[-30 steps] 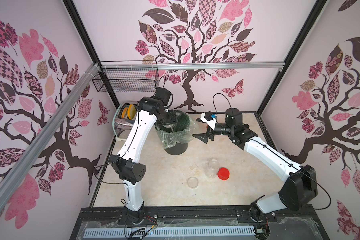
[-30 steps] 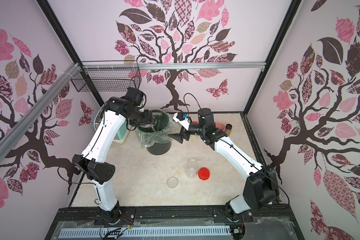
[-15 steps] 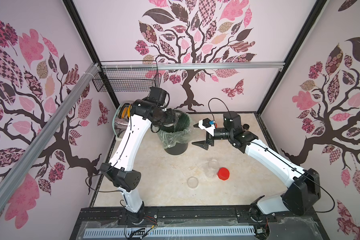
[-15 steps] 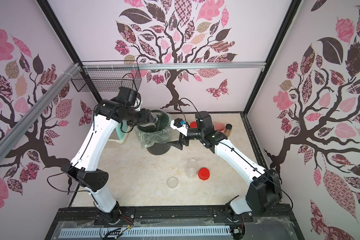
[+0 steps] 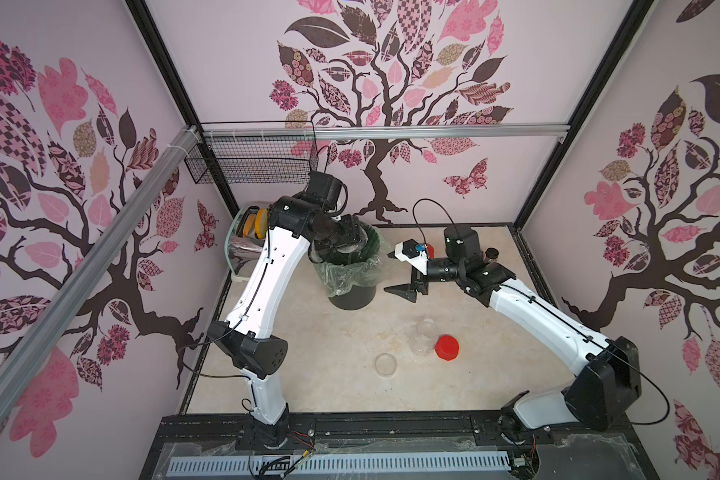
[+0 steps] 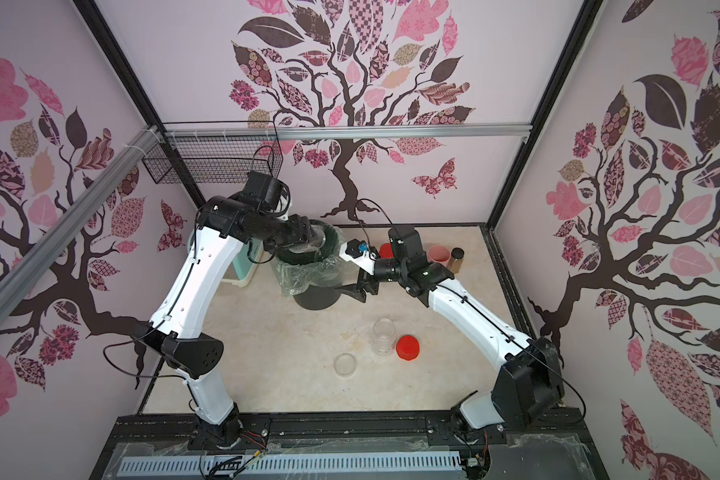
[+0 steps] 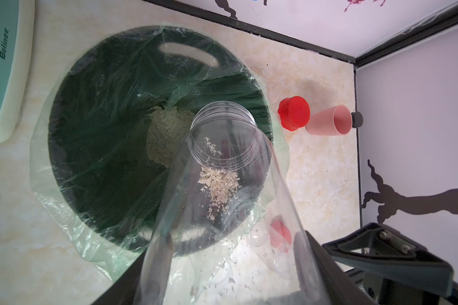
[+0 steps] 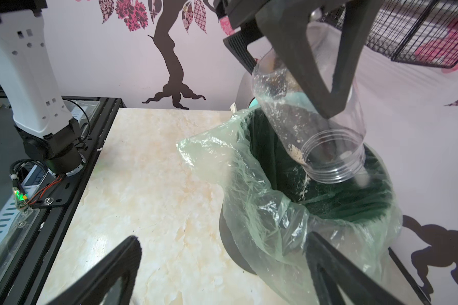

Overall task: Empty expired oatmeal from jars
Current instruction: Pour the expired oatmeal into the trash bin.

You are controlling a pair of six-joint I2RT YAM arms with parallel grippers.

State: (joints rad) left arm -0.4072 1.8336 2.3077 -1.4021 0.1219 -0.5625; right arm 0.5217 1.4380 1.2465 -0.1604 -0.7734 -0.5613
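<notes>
Your L gripper (image 7: 236,250) is clamping the lidless clear jar (image 7: 222,158), tipping it mouth-down over the lined trash bin (image 7: 90,132). Some oatmeal (image 7: 218,182) is clinging near its neck, more lying in the bin. R gripper (image 8: 222,237) is hanging wide open, empty, beside it.

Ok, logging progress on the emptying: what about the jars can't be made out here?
Red-lidded jar: contents hidden; right arm mostly covers it in both top views, its lid in the left wrist view.
Open jar on the table: any leftover flakes too small in top views.
</notes>
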